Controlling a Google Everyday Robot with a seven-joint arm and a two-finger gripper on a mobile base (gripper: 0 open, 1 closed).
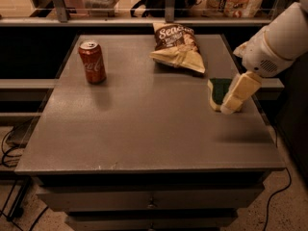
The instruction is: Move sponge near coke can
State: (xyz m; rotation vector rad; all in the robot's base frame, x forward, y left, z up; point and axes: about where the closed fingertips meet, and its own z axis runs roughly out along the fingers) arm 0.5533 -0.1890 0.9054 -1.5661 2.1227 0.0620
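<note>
So the gripper point(230, 106) is right above the sponge point(218, 87), still open, next comes gripping it and hauling it left toward the coke can point(92, 62).

— What lies between the sponge point(219, 91) and the coke can point(92, 61)?
— Bare table point(144, 134) top. A straight path from one to the other runs across the open middle.
— Anything close to that path?
— The chip bag point(177, 49), toward the back. Its near corner sits just behind the line, near the sponge but apart from it.
— And around the can?
— Open surface in front of it and to its right, while the table's left edge is near on the other side.
— Where is the gripper?
— The gripper point(230, 107) is still above the sponge's right side, by the table's right edge, and the arm point(276, 42) above it closes off that side. The front of the table is open
</note>
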